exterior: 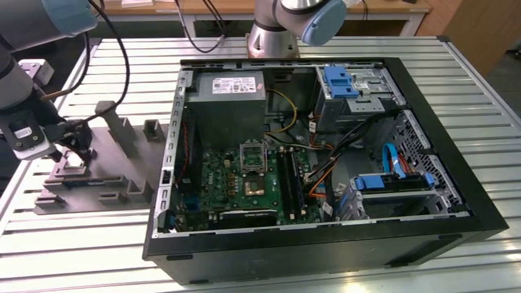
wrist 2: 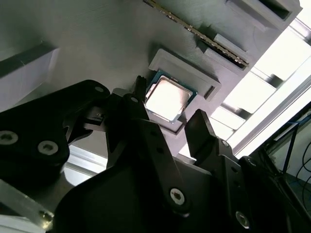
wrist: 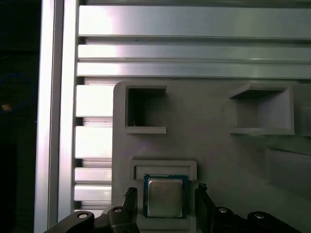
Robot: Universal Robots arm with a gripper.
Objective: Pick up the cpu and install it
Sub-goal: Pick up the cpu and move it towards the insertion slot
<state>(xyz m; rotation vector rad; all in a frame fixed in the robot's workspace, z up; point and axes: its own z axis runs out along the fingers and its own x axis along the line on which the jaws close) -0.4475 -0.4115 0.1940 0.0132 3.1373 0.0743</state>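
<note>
Exterior view: the arm [exterior: 21, 91] reaches down at the exterior view's left, and its gripper [exterior: 75, 151] hangs low over the grey holder plate [exterior: 122, 168], which lies flat on the slatted metal surface [exterior: 73, 244]. The open computer case [exterior: 456, 201] stands just beside the holder plate, on the exterior view's right of it, well apart from the gripper. Second wrist view: the cpu [wrist 2: 169, 99] lies flat in a shallow square pocket [wrist 2: 194, 73] of the holder plate [wrist 2: 97, 39], its shiny metal top facing up. The gripper [wrist 2: 169, 103] is spread open with nothing in its grasp, and its two black fingers [wrist 2: 199, 127] stand one on each side of the cpu, so the chip sits in the gap between them. First wrist view: the cpu [wrist: 165, 197] rests level in the same pocket near one edge of the holder plate [wrist: 204, 126], with the bare slats of the surface [wrist: 194, 48] beyond that edge. The gripper [wrist: 165, 192] straddles the chip here too, each of the fingers [wrist: 130, 196] close beside a side of the cpu, with a narrow strip of plate visible between fingertip and chip, so no contact shows.
</note>
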